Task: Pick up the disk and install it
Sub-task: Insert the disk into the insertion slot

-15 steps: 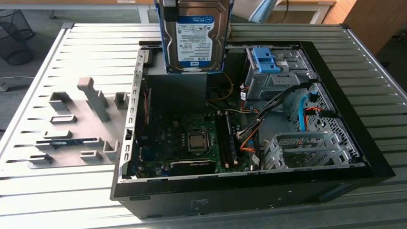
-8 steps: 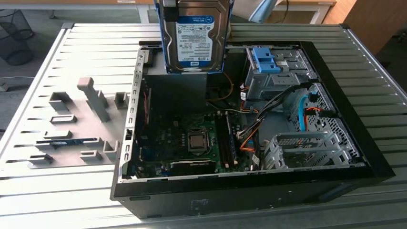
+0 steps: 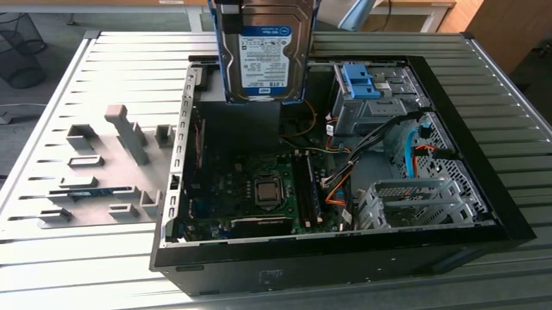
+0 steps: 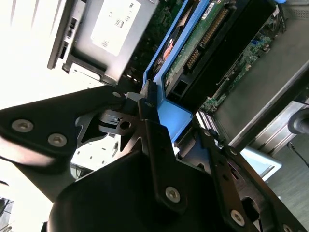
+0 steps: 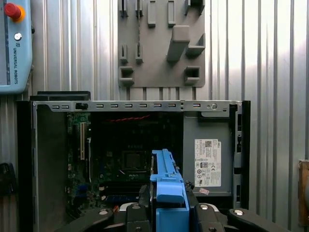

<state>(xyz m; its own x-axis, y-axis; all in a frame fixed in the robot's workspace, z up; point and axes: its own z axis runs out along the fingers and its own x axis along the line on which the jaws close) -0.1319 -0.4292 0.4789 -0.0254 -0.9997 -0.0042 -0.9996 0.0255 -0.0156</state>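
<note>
disk (image 3: 263, 55) held upright in the air over the open computer case (image 3: 509, 223), label facing the exterior view, end effector (image 5: 168, 212) clamped on its blue rail frame, grey fixture plate (image 3: 95, 187) beside the case on slatted surface (image 3: 95, 265)

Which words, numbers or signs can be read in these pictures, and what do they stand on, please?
Label on the disk: "WD Blue", "1.0TB"; fine print too small to read.
White sticker on the dark box: too small to read.
Teach pendant: brand lettering only, not quoted.
</note>
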